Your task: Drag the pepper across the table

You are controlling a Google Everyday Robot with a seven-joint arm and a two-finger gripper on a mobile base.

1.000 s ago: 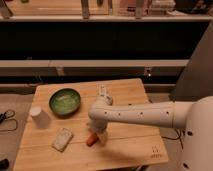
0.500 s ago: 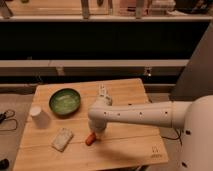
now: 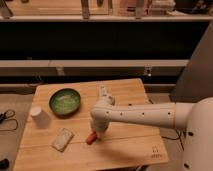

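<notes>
Holding the gripper [image 3: 99,131] down at the pepper [image 3: 90,138] on the table [image 3: 131,150]. The jaws are shut. Could lose it sideways if pressed off-centre.

Red-orange pepper [image 3: 90,138] lies on the table [image 3: 127,146] under the gripper [image 3: 98,131]

My tool [image 3: 97,132] hangs low over the front middle of the counter [image 3: 131,149], right at the pepper [image 3: 90,138], which lies flat and seems to touch it. A pale sponge [image 3: 63,139] lies near the pepper's left, a green bowl [image 3: 65,101] sits farther back, and a white cup [image 3: 39,114] stands by the left edge.
</notes>
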